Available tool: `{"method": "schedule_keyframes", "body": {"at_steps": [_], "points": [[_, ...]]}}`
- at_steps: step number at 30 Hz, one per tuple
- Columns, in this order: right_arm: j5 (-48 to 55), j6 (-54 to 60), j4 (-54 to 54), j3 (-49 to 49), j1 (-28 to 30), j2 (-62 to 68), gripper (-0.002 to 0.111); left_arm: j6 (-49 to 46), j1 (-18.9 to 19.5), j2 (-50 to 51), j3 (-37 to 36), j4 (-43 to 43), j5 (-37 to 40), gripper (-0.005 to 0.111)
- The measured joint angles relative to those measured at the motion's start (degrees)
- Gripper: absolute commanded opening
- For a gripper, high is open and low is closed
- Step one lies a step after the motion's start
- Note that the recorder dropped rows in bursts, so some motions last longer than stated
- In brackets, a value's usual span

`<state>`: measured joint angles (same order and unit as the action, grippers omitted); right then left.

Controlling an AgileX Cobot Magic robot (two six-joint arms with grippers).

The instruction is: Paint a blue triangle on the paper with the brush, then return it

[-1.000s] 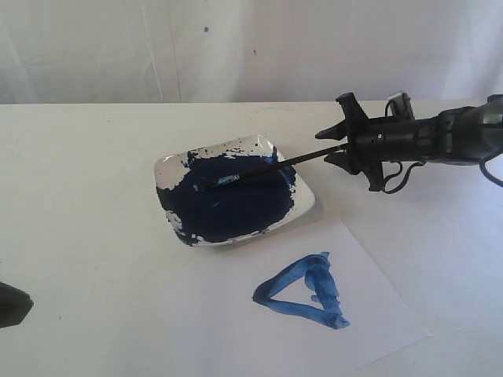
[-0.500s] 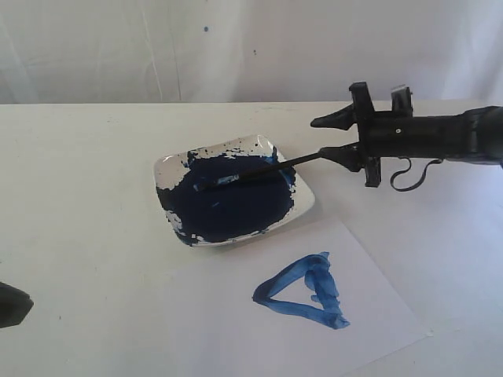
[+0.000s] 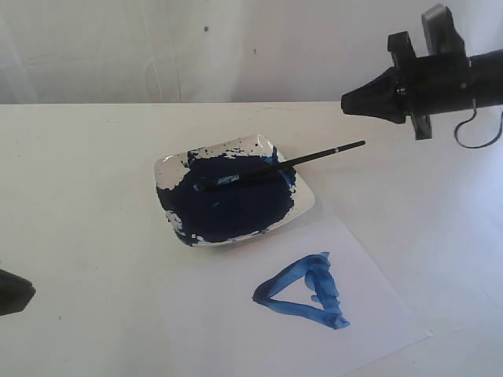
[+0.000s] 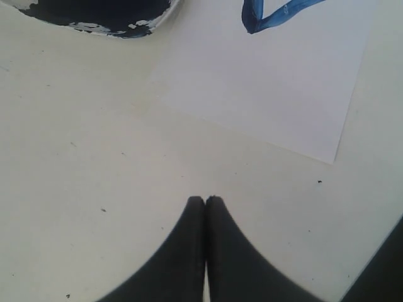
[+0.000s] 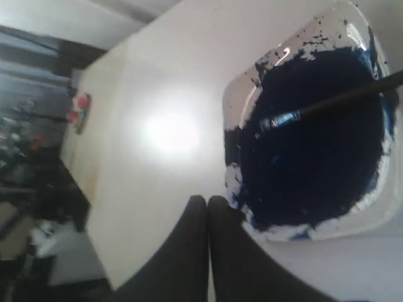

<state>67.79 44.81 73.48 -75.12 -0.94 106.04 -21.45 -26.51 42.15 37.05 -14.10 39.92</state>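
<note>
Brush (image 3: 314, 157) resting in dish (image 3: 167, 171) | right gripper (image 3: 346, 103) closed, apart from brush

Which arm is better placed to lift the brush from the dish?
Right, probably: the right tool hovers near the handle end of the brush, which overhangs the dish toward it. The left tool sits far off on the other side.

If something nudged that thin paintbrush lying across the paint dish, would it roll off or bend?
The brush looks thin and straight, so probably stiff and light. Its handle overhangs the dish rim, so a nudge might pivot or roll it off. Its tip lies in the paint, so it would likely smear blue.
</note>
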Motion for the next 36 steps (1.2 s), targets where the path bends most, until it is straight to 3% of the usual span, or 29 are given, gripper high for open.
{"method": "schedule_keyframes", "body": {"at_steps": [6, 14, 23, 36], "points": [[-16.54, 1.93, -19.02, 11.08, -0.44, -18.83, 0.000, -0.11, 0.00, 0.00, 0.00, 0.15, -0.14, 0.000], [-36.24, 3.32, -21.46, 24.19, -1.03, -38.13, 0.000, -0.22, 0.00, 0.00, 0.00, 0.15, -0.14, 0.000], [-37.99, 2.73, -21.57, 26.18, -1.29, -47.17, 0.000, -0.22, 0.00, 0.00, 0.00, 0.15, -0.14, 0.000], [-38.11, 2.62, -21.57, 26.18, -1.30, -48.35, 0.000, -0.22, 0.00, 0.00, 0.00, 0.15, -0.14, 0.000]]}}
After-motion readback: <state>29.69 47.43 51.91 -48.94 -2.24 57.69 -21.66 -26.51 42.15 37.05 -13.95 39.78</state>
